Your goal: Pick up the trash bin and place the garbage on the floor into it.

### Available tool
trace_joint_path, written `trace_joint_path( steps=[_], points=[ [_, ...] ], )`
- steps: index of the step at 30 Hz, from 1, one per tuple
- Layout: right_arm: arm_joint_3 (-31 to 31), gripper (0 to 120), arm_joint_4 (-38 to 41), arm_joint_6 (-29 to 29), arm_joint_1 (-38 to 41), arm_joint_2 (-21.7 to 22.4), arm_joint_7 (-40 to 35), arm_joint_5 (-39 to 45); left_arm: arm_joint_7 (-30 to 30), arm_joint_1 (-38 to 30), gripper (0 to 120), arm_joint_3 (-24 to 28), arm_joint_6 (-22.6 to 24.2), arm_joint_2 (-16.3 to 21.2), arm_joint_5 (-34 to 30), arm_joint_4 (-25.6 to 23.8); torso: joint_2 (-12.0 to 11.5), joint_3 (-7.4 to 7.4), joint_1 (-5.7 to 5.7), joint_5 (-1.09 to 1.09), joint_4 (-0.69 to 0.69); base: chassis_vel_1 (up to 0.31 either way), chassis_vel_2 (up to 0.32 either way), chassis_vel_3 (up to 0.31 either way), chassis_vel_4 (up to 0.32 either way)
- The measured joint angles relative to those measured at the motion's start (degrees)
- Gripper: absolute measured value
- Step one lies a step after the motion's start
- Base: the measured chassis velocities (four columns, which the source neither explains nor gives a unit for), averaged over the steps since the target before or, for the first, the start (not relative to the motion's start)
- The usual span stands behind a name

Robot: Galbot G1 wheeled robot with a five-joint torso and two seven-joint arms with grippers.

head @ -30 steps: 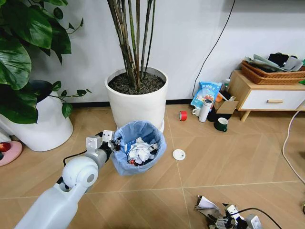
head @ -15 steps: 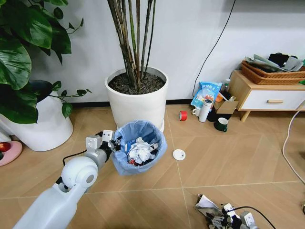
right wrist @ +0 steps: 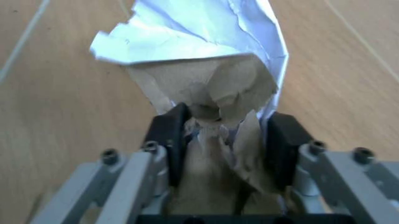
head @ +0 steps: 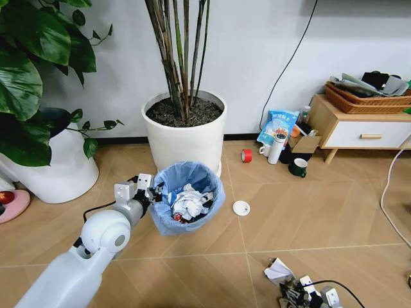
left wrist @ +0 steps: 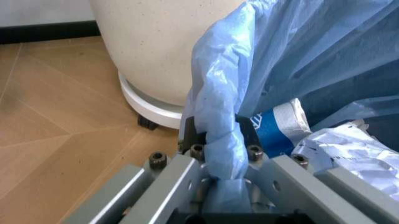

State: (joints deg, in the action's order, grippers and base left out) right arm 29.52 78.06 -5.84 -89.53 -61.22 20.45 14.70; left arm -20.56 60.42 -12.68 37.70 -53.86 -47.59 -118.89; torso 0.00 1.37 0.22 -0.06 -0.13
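Crumpled paper (right wrist: 206, 60) is pinched loosely by the right claw (right wrist: 227, 135) (slippage is risked); the bin rim (left wrist: 218, 135) is clamped by the left claw (left wrist: 219, 140).

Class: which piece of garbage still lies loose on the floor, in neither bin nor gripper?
The white round lid, right of the bin; the crumpled paper is gripped.

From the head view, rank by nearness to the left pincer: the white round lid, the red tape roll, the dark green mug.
From the left pincer, shut on the blue-bagged trash bin's rim:
1. White round lid, on the floor just past the bin.
2. Red tape roll, farther back, near the wall.
3. Dark green mug, farthest right, by the wooden cabinet.
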Motion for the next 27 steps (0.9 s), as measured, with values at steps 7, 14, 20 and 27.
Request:
trace_joint_path(
  steps=[7, 14, 20, 27],
  points=[
    [1.1, 14, 2.2, 0.0, 0.1, -1.3, -3.6, 3.2, 0.0, 0.0, 0, 0.0, 0.0, -0.2, 0.1, 0.0, 0.0, 0.00, 0.00, 0.03, -0.01, 0.000, 0.000, 0.000, 0.000],
    [4.2, 0, 9.6, -0.6, 1.0, 0.3, -5.9, 8.5, -0.2, 0.4, 0, 0.1, 0.0, -0.4, 0.1, -0.3, 0.0, 0.00, 0.00, 0.02, -0.01, 0.000, 0.000, 0.000, 0.000],
    [7.9, 0, 23.7, -4.7, 2.0, 4.5, -9.2, 15.4, -0.7, 0.2, 0, 0.6, 0.0, 0.2, -0.3, 0.0, 0.0, 0.00, 0.00, -0.02, 0.00, 0.000, 0.000, 0.000, 0.000],
    [7.7, 0, 41.9, -11.9, 8.2, 8.6, -18.3, 26.0, -1.4, -0.1, 0, 2.1, -0.2, 0.7, -1.0, 0.8, 0.0, 0.00, 0.00, -0.02, -0.01, 0.000, 0.000, 0.000, 0.000]
  ],
)
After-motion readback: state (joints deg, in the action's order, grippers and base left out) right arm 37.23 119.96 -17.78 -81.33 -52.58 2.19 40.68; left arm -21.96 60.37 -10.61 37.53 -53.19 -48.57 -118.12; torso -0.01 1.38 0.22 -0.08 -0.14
